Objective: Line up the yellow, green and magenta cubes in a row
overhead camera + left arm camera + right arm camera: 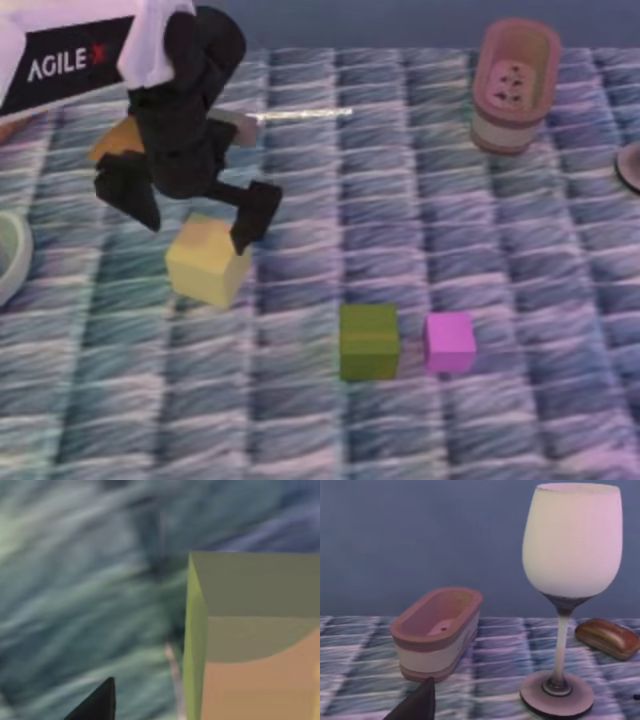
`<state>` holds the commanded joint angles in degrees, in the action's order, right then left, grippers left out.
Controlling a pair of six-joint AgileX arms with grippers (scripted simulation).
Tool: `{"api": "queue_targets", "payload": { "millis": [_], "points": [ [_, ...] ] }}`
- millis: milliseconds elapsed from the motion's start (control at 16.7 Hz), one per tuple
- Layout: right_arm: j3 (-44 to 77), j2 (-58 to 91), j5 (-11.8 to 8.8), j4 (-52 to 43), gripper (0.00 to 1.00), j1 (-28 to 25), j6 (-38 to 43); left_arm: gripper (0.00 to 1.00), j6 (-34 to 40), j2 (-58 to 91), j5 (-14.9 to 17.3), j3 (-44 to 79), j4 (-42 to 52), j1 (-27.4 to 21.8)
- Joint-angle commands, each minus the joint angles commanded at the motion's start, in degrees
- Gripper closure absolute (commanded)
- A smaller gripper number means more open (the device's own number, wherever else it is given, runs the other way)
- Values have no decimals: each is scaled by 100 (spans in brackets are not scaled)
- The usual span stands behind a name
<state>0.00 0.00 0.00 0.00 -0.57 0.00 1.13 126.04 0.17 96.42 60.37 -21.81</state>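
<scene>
The pale yellow cube [208, 262] sits left of centre. My left gripper [190, 208] hangs open just over its far edge, one finger out to the left and the other finger [255, 215] above the cube's right corner. In the left wrist view the yellow cube [250, 640] looms close, with one dark fingertip [97, 705] off to its side and not touching it. The olive-green cube [368, 342] and the small magenta cube [450, 342] stand side by side nearer the front, a small gap between them. My right arm is outside the top view; its wrist view shows one fingertip [420, 702] with nothing held.
A flat orange-brown block [112, 140] lies partly under the left arm. A pink tub [515, 85] stands at the back right, with a wine glass [570, 545] and a bread roll [607, 637] near it. A bowl's rim [10, 255] shows at the left edge.
</scene>
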Motion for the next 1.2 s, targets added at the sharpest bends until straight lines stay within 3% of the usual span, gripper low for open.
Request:
{"api": "queue_targets", "payload": {
  "millis": [240, 540, 1200],
  "points": [
    [0, 0, 0, 0, 0, 0, 0, 0, 0, 330, 3, -545, -905, -2],
    [0, 0, 0, 0, 0, 0, 0, 0, 0, 414, 4, -667, -1080, -4],
    [0, 0, 0, 0, 0, 0, 0, 83, 0, 414, 4, -667, -1080, -4]
  ]
}}
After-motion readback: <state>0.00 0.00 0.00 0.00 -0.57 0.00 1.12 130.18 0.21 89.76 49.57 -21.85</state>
